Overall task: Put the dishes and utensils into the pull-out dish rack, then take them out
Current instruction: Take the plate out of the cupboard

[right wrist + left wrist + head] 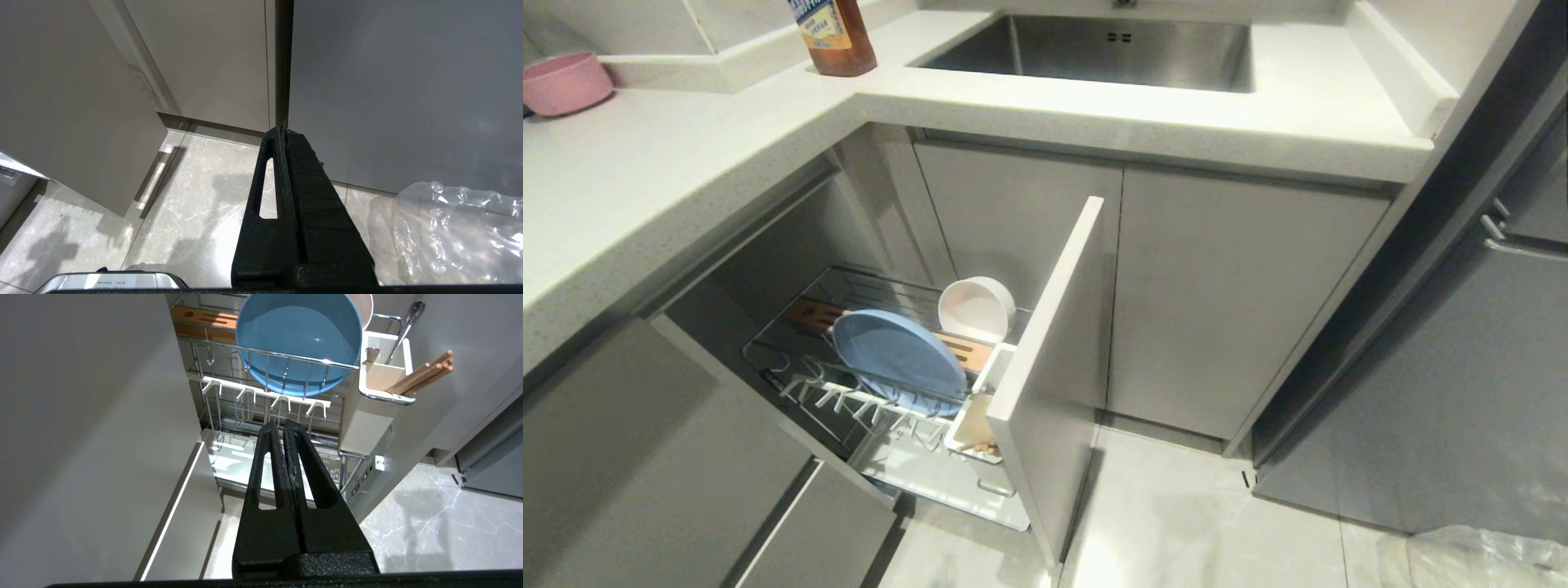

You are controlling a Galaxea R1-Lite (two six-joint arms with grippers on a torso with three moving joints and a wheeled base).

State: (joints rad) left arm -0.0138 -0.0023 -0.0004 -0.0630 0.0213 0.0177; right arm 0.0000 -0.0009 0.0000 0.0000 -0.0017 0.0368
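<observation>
The pull-out dish rack (882, 404) stands pulled out under the counter, its pale grey drawer front (1045, 359) facing right. A light-blue plate (898, 359) stands on edge in the wire prongs, also seen as the plate (300, 343) in the left wrist view. A cream bowl (976, 306) leans behind it by the wooden strip (809, 314). In the white utensil cup (386, 375) stand the chopsticks (425, 373) and the metal spoon (404, 326). My left gripper (282, 424) hangs shut and empty in front of the rack, apart from it. My right gripper (282, 130) is shut and empty over the floor.
White countertop (645, 188) with a sink (1094, 49), a brown bottle (837, 37) and a pink bowl (564, 82). Grey cabinet doors (1225, 294) right of the rack. A clear plastic bag (457, 232) lies on the marble floor (1201, 531).
</observation>
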